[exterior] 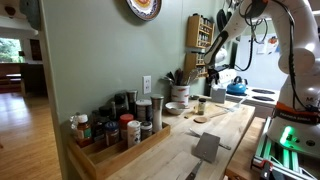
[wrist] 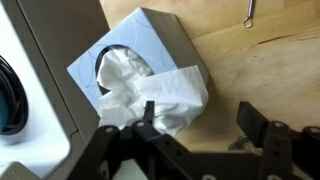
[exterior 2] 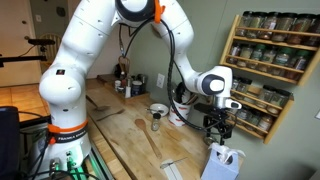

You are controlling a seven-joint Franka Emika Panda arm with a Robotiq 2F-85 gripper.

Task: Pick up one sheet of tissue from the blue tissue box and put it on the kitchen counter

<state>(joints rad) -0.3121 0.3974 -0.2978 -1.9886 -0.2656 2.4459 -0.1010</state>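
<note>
Counter [wrist: 270,70] edge, tissue box [wrist: 150,35] under spread hand [wrist: 200,125]

One tissue box [wrist: 165,30], with one tissue [wrist: 160,90] standing out of it. One gripper [exterior 2: 218,128]. One kettle [exterior: 237,88], one utensil crock [exterior: 178,93], two wall spice racks [exterior 2: 262,75]. One tray [exterior: 120,152] at the counter [exterior: 190,135] corner, its jars too crowded to count.

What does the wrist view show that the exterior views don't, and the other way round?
Clearer in the wrist view: the oval opening of the blue cardboard tissue box, with the white tissue sheet spilling over its top. Only an exterior view: the white robot arm and the wooden wall spice racks. Shared: the box, the tissue, the wooden counter and the open black pincer near the box.
</note>
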